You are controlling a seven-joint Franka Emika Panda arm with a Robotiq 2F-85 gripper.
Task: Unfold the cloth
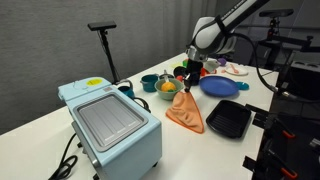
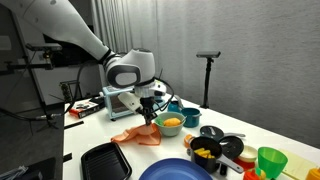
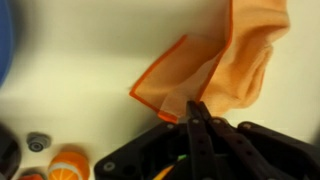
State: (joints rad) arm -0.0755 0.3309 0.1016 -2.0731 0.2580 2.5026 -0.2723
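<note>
White table (image 1: pixel 35 128), your gripper (image 3: pixel 193 108) pinched the edge of the orange cloth (image 3: pixel 235 60) (fingers pressed tight together), black tray (image 1: pixel 228 122) just beside it

A white tabletop (image 1: pixel 40 125) is backed by a plain grey wall (image 1: pixel 50 40); a black T-shaped stand (image 1: pixel 101 27) is seen towards eleven o'clock.

Both exterior views look slightly down at the gripper (image 1: pixel 188 84) (image 2: pixel 150 117) from mid-distance on facing sides. They share it, the cloth (image 1: pixel 185 113) (image 2: pixel 138 136) under it and the black tray (image 1: pixel 228 120) (image 2: pixel 105 162) beside it. The wrist view sits close behind the gripper (image 3: pixel 195 108), facing down onto the cloth (image 3: pixel 225 60).
</note>
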